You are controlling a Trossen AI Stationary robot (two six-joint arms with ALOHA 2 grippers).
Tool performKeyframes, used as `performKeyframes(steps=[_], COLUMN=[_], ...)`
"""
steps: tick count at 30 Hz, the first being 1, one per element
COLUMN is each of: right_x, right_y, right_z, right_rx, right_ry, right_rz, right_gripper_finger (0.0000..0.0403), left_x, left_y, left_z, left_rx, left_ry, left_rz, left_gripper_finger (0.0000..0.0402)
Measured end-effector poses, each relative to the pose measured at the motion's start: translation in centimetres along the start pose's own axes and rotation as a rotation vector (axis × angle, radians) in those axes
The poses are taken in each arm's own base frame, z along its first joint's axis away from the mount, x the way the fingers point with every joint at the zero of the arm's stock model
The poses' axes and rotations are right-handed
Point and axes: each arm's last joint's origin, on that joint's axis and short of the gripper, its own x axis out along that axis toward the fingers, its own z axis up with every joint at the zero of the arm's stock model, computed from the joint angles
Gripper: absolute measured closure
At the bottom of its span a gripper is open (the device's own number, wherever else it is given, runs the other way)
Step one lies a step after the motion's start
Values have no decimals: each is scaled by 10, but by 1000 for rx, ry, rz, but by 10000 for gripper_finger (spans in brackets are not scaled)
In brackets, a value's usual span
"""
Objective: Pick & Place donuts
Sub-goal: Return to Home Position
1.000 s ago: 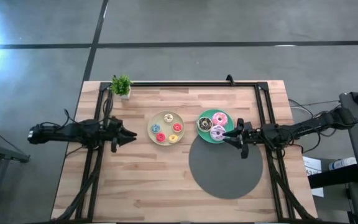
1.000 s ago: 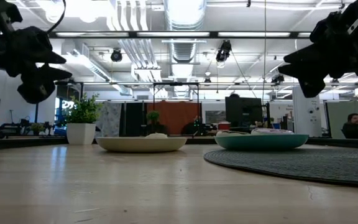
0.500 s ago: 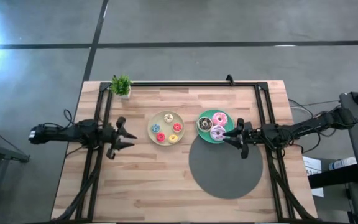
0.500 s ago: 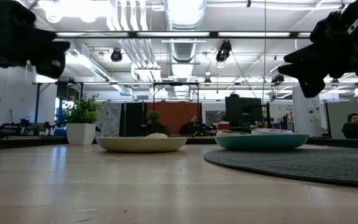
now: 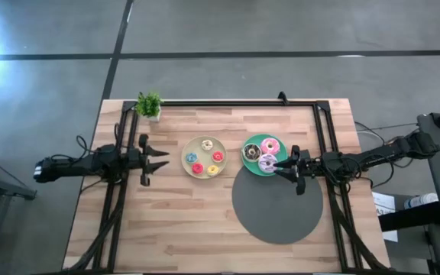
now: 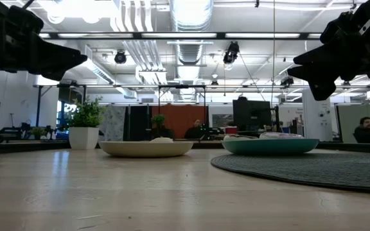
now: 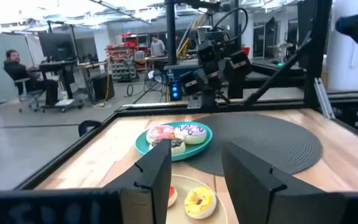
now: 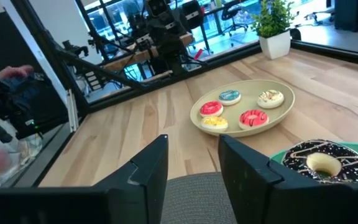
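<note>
Left gripper (image 5: 163,158) still part open, slightly nearer the potted plant (image 5: 149,105) than before.

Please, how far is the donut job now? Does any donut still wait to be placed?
Done: five small donuts lie on the beige plate, three larger donuts on the teal plate; no donut shows on the bare table. In hand: nothing; the left gripper, beside the beige plate, and the right gripper, at the teal plate, are open and empty. Left: probably only parking both arms.
</note>
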Motion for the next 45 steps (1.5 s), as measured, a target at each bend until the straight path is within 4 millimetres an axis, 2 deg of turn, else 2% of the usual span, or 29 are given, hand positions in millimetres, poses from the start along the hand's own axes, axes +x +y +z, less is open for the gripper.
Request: performKeyframes(steps=[15, 29, 34, 37, 42, 45], right_x=[0, -1, -7, -11, -17, -19], right_y=[0, 0, -1, 1, 3, 0], right_z=[0, 3, 12, 19, 25, 22], right_rx=[0, 3, -120, -178, -371, -381], right_ry=[0, -35, -115, -159, -189, -149], right_rz=[0, -14, -57, 27, 227, 222], right_gripper_finger=[280, 269, 272, 275, 272, 270], left_x=[2, 2, 2, 2, 2, 2], left_y=[0, 0, 0, 0, 0, 0], left_z=[-1, 0, 0, 0, 0, 0], left_rx=[-16, -17, -16, -17, -17, -16], left_ry=[22, 16, 16, 16, 15, 15], left_rz=[3, 2, 2, 1, 1, 1], left_gripper_finger=[284, 284, 284, 284, 284, 284])
